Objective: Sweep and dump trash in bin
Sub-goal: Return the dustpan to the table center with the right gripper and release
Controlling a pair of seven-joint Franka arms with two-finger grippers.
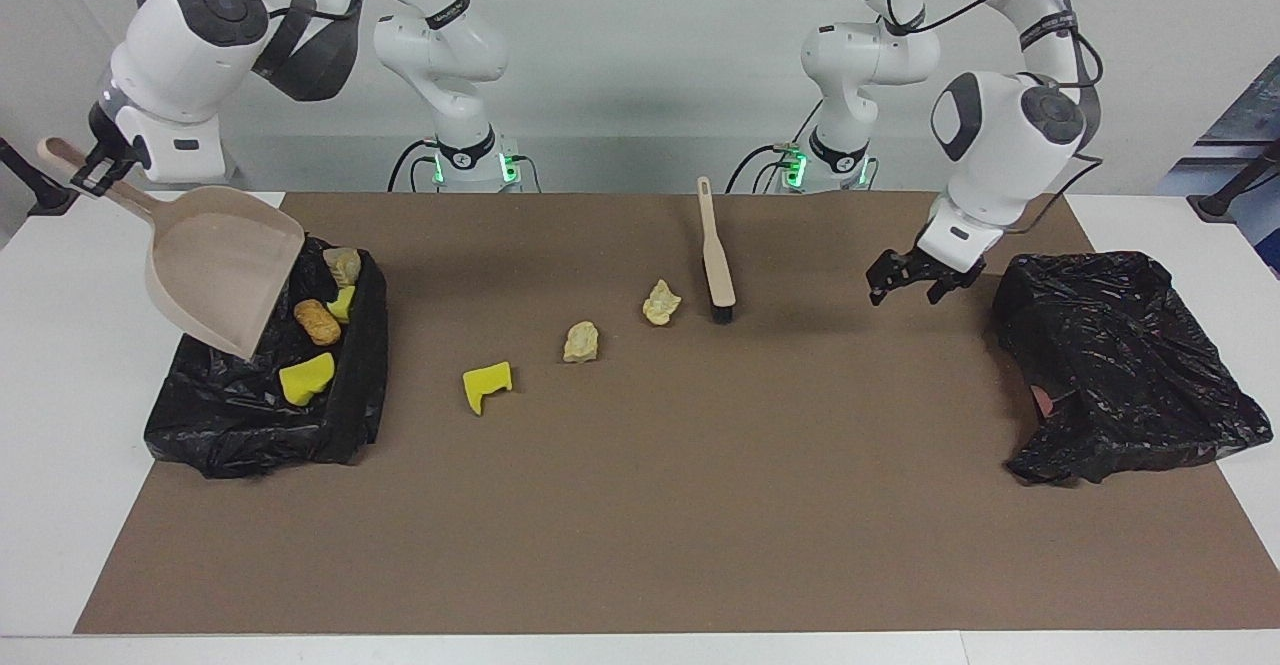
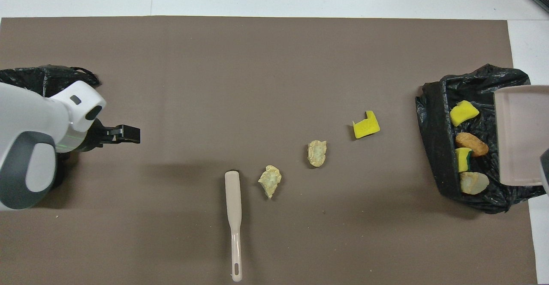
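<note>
My right gripper (image 1: 97, 167) is shut on the handle of the beige dustpan (image 1: 215, 270), which hangs tilted, mouth down, over the black-lined bin (image 1: 365, 385) at the right arm's end. The pan looks empty. In the bin lie two yellow sponge chunks (image 1: 306, 378) (image 1: 342, 303), an orange-brown lump (image 1: 317, 321) and a beige lump (image 1: 343, 265). On the mat lie a yellow sponge chunk (image 1: 487, 385) (image 2: 366, 125) and two beige lumps (image 1: 581, 341) (image 1: 661, 302). The beige brush (image 1: 716, 255) (image 2: 233, 216) lies flat beside the nearer lump. My left gripper (image 1: 912, 283) (image 2: 128, 134) is open and empty over the mat.
A crumpled black bag (image 1: 1120, 365) (image 2: 43, 77) lies at the left arm's end, beside my left gripper. The brown mat (image 1: 700, 505) covers most of the white table. The dustpan (image 2: 519, 135) covers part of the bin (image 2: 433, 139) in the overhead view.
</note>
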